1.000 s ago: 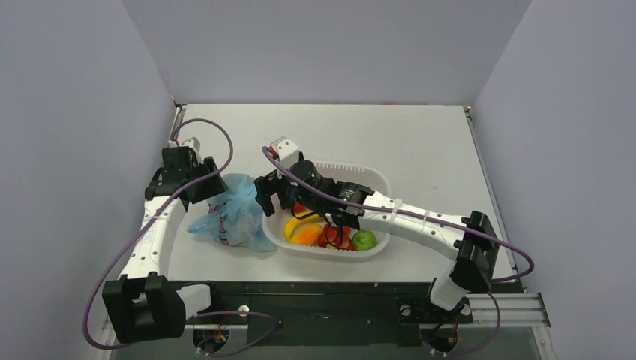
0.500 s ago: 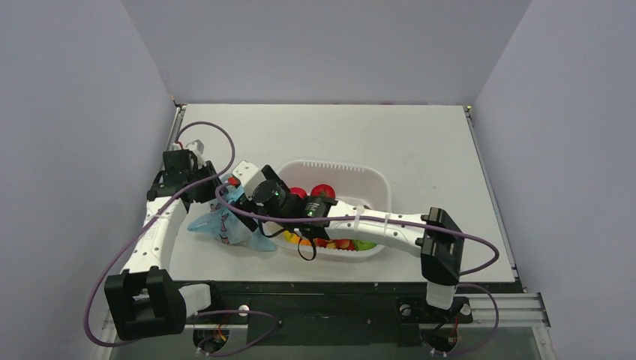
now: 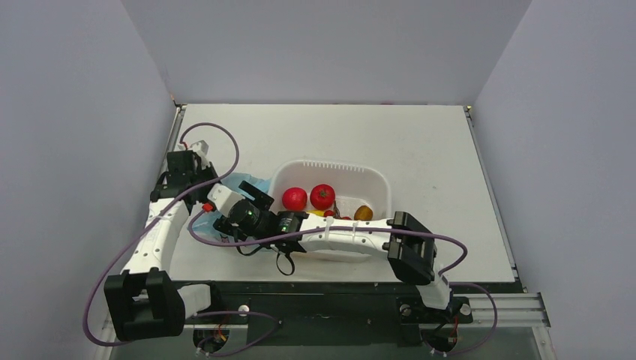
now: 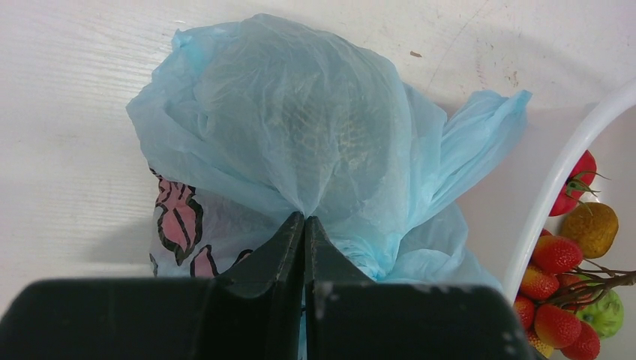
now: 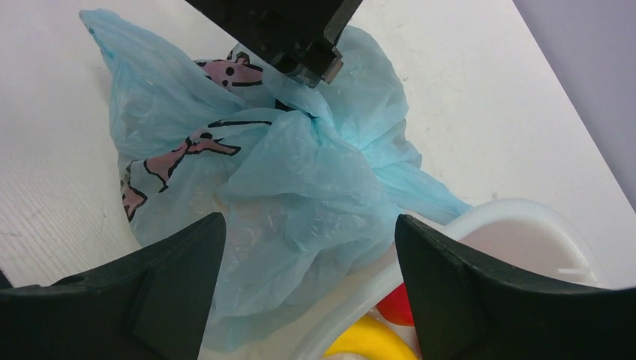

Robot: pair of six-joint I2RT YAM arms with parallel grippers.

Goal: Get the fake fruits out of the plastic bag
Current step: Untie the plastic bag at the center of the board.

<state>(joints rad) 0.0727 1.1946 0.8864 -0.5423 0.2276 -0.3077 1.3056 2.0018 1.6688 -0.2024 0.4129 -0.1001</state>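
The plastic bag (image 4: pixel 225 97) is lying on the white table (image 4: pixel 67 90) beside the white tub (image 4: pixel 553 180), and we are seeing the netted melon (image 4: pixel 337 127) inside it through the thin film. We are pinching a gathered fold of the bag in our left gripper (image 4: pixel 304 219), its jaws pressed together on the plastic. We are holding our right gripper (image 5: pixel 309 222) over the bag with its fingers spread wide. A red round fruit (image 3: pixel 295 198) is sitting in the tub.

Plastic bag (image 4: pixel 465 142) on the counter (image 3: pixel 420 142), just left of the tub (image 3: pixel 330 166).
Melon (image 4: pixel 322 127) inside the bag; several round fruits (image 3: pixel 322 196) in the tub; left fingers (image 4: pixel 285 255) pinched on the bag's top, right fingers (image 5: pixel 180 277) spread apart over the bag, beside the tub's rim.
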